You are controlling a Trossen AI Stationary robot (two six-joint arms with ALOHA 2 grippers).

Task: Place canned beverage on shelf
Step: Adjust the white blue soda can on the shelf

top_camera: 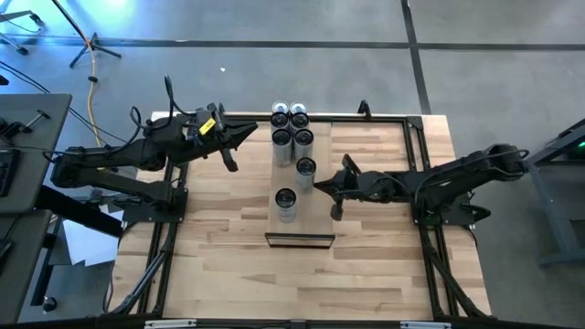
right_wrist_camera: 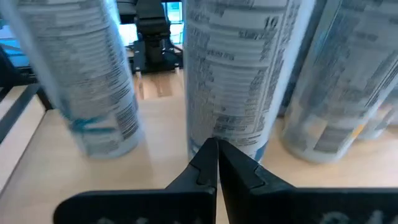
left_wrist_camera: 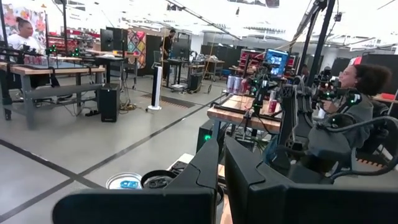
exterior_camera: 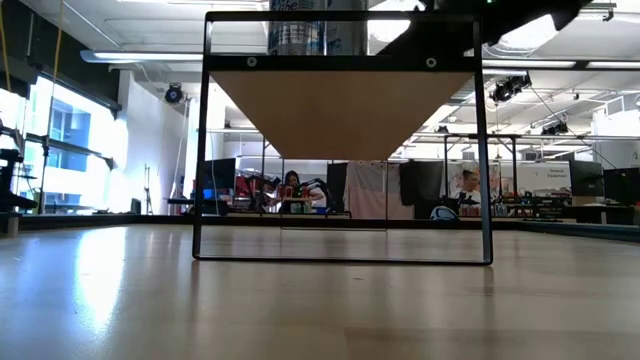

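Closest to the right wrist camera, the right gripper (right_wrist_camera: pixel 217 155) has its two fingers (right_wrist_camera: pixel 202 168) pressed together with nothing between them, and the tips are just in front of a can (right_wrist_camera: pixel 239 81) that stands on the shelf (right_wrist_camera: pixel 155 165). From above, the right gripper (top_camera: pixel 327 185) sits beside the shelf (top_camera: pixel 298 239), near the can (top_camera: pixel 306 171) in the middle of the row. Another can (top_camera: pixel 286 203) stands nearer the front end of the shelf, and six more cans (top_camera: pixel 292 126) are grouped at the far end.

The left gripper (top_camera: pixel 245 135) waits at the other side, near the far group of cans. In its own wrist view the fingers (left_wrist_camera: pixel 205 168) look almost closed, with only a thin gap, and they hold nothing.

I judge that a can is already set down on the shelf and the right arm is now free of it. The next move probably calls for pushing the middle can gently toward the far cans with the closed fingers, because they are close together and could tip.

About writing: the cans carry dense small print in a panel, but I cannot read it. Only a "10" near the top of the nearest can is readable. No brand name can be made out.

In the low view the shelf (exterior_camera: pixel 340 110) is seen from below, on a dark frame (exterior_camera: pixel 486 160) over the table (exterior_camera: pixel 320 300).
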